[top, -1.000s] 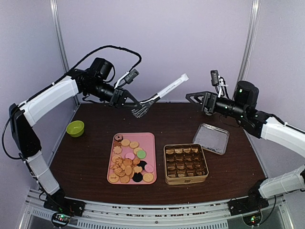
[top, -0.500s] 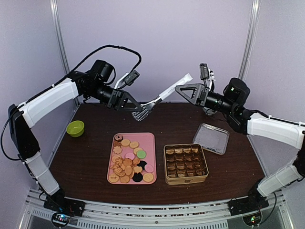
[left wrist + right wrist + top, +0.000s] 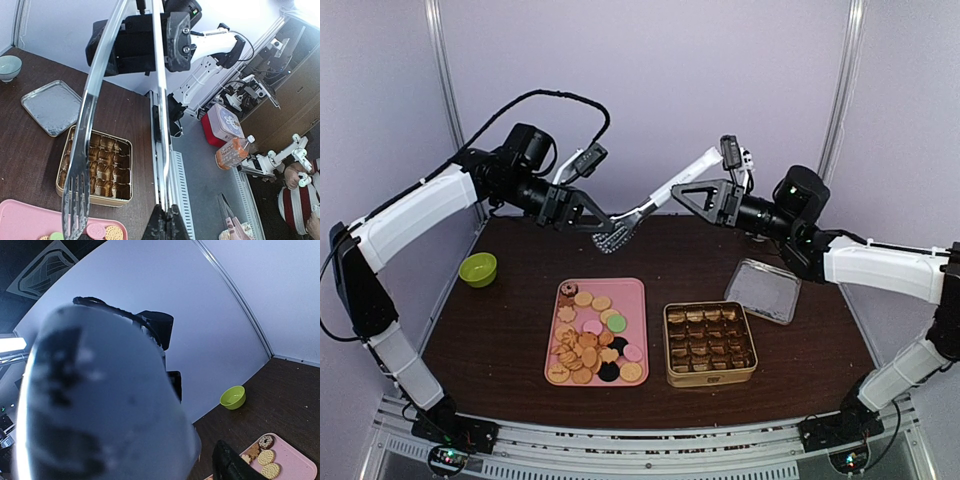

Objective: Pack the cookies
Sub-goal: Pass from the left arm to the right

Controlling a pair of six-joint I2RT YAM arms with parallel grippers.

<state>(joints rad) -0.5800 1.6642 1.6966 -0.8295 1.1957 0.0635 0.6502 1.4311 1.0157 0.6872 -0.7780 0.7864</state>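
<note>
Can see the cookies (image 3: 588,345), small tan, pink, black and green discs, lying flat and face up on a pink rectangular tray (image 3: 632,292) at the middle of a dark brown table (image 3: 500,330). Being round, no single pointing direction. As a spread, though, long from the tray's far end to its near end, and thicker and overlapping toward the near end.

Just right of the tray, not touching it: a gold square tin (image 3: 711,378) of paper-cup compartments. Farther right and back: a clear square lid (image 3: 763,290). Well off to the left: a small green bowl (image 3: 478,269).

High over the far side of the table, holding silver metal tongs (image 3: 618,236) in the left gripper (image 3: 595,218), fingertips pressed together on one blade near the toothed head. Slanted, with the head low and to the left and the white handle end high and to the right.

Right up against the handle half of the tongs: the right gripper (image 3: 678,197). Its jaws do not clamp the handle but merely stand around it. In the right wrist view, only a blurred grey-white mass against the lens.

Against a second ago: right gripper brought leftward, from well apart of the tongs to their handle. Tongs and left gripper in much the same place. Cookies, tray, tin, lid and bowl unmoved.
</note>
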